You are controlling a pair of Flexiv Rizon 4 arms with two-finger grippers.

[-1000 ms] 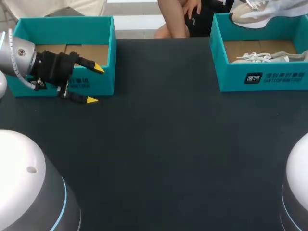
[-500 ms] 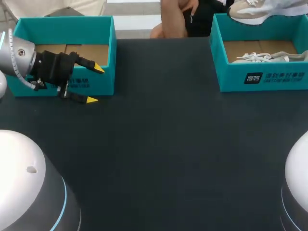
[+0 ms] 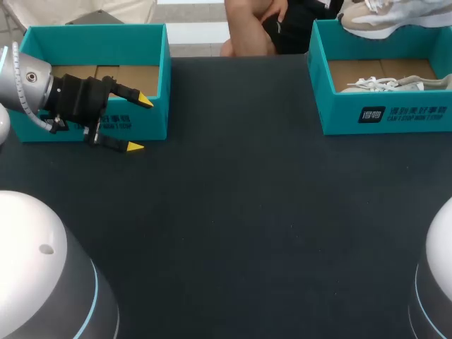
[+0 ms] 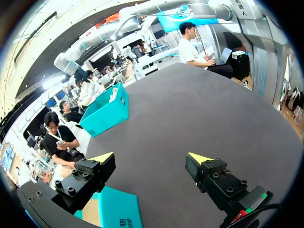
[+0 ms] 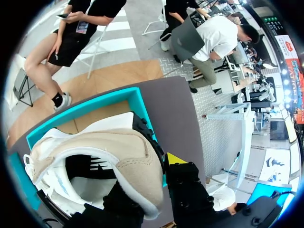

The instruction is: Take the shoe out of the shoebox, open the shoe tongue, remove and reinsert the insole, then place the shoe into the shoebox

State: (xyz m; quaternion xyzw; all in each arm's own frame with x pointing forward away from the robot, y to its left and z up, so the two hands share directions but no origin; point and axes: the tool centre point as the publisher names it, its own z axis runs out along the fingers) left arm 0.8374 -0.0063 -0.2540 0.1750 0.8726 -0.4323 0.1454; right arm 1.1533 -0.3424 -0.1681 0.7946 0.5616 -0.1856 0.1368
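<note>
Head view first. Pale shoe (image 3: 385,15) up in the air over the far wall of the right shoebox (image 3: 385,116), so out of the box but not yet down on the table (image 3: 233,212). Long side of the shoe running from side to side, along that wall. Right arm's pincer not in sight here. A second shoe (image 3: 385,84) lying flat inside the same box, laces showing. Left gripper (image 3: 140,124) well apart from all that, just in front of the left shoebox (image 3: 95,39), fingers spread and holding nothing.

Left wrist view next. Left gripper (image 4: 152,156) with both yellow tips wide apart, only bare dark table (image 4: 190,104) between them. Right shoebox (image 4: 107,114) far ahead across the table. A corner of the left shoebox (image 4: 116,213) under one finger.

Right wrist view last. Right gripper (image 5: 164,166) clamped on the shoe (image 5: 109,152) at its opening, it seems: one yellow tip tight against the outside, the other finger hidden by the shoe. Shoe lying across the fingers, with the right shoebox (image 5: 95,102) right below.

Likely next: let go of the shoe by the box's far wall. Right arm much nearer. Nothing in the way but that wall.
</note>
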